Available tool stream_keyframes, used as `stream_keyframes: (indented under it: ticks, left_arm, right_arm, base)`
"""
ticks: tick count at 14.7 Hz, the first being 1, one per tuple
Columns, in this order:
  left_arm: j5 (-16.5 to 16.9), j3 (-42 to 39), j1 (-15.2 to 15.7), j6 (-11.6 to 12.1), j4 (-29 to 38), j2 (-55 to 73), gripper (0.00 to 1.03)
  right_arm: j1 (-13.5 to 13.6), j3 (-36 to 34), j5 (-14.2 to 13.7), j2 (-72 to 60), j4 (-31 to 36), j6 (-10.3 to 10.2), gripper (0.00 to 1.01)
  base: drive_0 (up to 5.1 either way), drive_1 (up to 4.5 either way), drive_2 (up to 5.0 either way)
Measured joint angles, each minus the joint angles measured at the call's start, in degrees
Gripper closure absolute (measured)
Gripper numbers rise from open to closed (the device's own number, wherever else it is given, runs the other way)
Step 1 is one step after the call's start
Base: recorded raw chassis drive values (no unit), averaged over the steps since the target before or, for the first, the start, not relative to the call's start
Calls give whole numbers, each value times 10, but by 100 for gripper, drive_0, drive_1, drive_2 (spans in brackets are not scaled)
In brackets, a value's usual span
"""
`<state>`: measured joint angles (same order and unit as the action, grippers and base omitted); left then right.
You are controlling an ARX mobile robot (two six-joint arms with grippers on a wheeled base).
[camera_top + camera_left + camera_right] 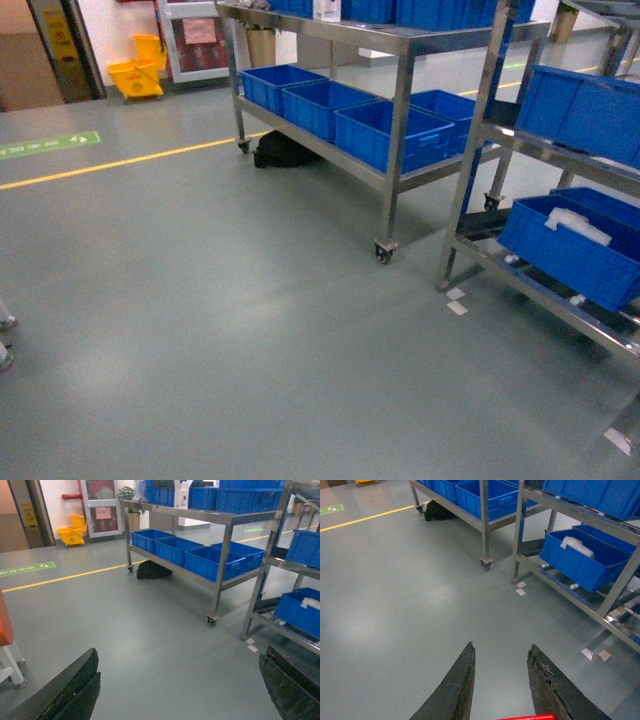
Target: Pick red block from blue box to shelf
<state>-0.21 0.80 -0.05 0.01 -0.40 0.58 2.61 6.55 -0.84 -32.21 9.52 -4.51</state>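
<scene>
Steel shelf (400, 110) (labels unreadable)

A grey floor (250, 350) runs out ahead of the right tool (500, 652). Beyond and to its right stands the steel shelf (615, 587) holding blue bins (582, 557); paper scraps (521, 588) lie by its foot.

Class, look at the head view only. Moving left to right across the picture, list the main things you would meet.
Green floor marking → yellow mop bucket → black bag under the rack → wheeled steel shelf with blue crates → second rack's blue bin holding white material.
</scene>
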Motion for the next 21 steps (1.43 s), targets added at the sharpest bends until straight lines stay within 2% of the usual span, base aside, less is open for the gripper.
stream_keyframes:
  ticks: [4,21]
  left_arm:
    - [1,0,0,0,2,0,5]
    - [2,0,0,0,1,0,5]
  right_arm:
    - [0,0,1,1,0,0,74]
    - [0,0,-2,1,0,0,74]
  base:
    - [239,-617,-122]
    - [-152,-152,-152]
